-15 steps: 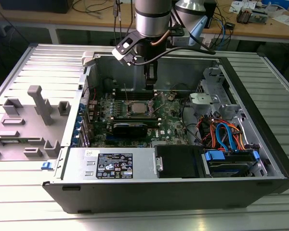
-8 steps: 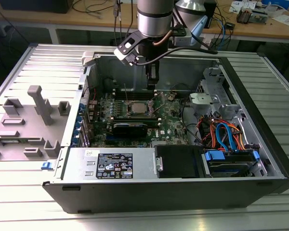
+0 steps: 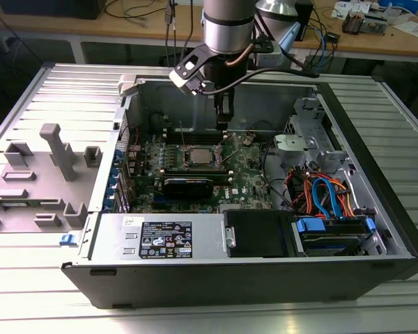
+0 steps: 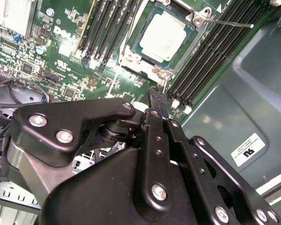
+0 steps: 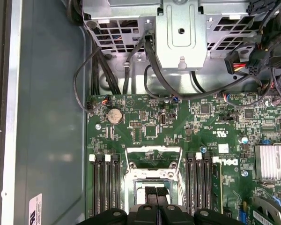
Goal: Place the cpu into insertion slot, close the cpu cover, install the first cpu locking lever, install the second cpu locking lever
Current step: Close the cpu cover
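Note:
The cpu [image 4: 163, 36] lies flat in the insertion slot [image 3: 197, 156] on the green motherboard, its silver top showing. The silvery cpu cover [image 4: 135, 60] still stands open beside it. Two thin locking levers stand free: one [image 3: 182, 136] on the exterior view's left of the socket, the other [image 3: 221, 145] on its right. One lever [image 4: 229, 22] juts out past the socket corner. My gripper [image 3: 223, 126] hangs just behind and above the socket, fingers together with nothing between them. Its fingertips [image 5: 154, 191] sit over the socket frame [image 5: 153, 159]; in the second wrist view the gripper [image 4: 158, 96] hovers near the socket's corner.
Long black memory slots [image 4: 210, 51] flank the socket on both sides. A black card [image 3: 188, 184] lies in front of it, with the power supply [image 3: 160, 236] nearer still. Drive cage and coloured cables [image 3: 327, 195] fill the exterior view's right. A grey fixture [image 3: 49, 160] sits outside the case.

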You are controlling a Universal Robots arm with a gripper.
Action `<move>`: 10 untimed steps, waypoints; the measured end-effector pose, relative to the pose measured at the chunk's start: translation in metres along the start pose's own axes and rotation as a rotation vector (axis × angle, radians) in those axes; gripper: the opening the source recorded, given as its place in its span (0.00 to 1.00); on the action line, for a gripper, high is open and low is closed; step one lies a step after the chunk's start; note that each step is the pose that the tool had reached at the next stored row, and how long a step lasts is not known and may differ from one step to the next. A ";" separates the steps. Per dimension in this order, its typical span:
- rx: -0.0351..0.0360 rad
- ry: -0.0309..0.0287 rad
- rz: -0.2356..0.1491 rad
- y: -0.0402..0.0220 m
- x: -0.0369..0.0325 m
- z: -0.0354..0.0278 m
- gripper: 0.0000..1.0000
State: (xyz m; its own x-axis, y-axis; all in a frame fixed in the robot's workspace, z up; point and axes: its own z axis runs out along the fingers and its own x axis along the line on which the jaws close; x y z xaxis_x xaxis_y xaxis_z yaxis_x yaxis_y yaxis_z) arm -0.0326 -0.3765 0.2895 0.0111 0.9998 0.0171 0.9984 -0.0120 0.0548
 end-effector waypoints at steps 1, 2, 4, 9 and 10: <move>0.0000 0.0000 0.000 0.0010 0.0000 0.0000 0.11; 0.0001 0.0000 0.000 0.0016 0.0000 0.0001 0.11; 0.0000 0.0000 0.000 0.0019 0.0000 0.0001 0.11; 0.0000 0.0000 0.000 0.0042 0.0001 0.0002 0.11; 0.0000 0.0000 0.000 0.0049 0.0001 0.0003 0.11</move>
State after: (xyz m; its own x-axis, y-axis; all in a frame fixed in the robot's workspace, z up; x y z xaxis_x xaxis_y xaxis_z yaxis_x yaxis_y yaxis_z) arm -0.0277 -0.3765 0.2894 0.0112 0.9998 0.0172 0.9984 -0.0121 0.0548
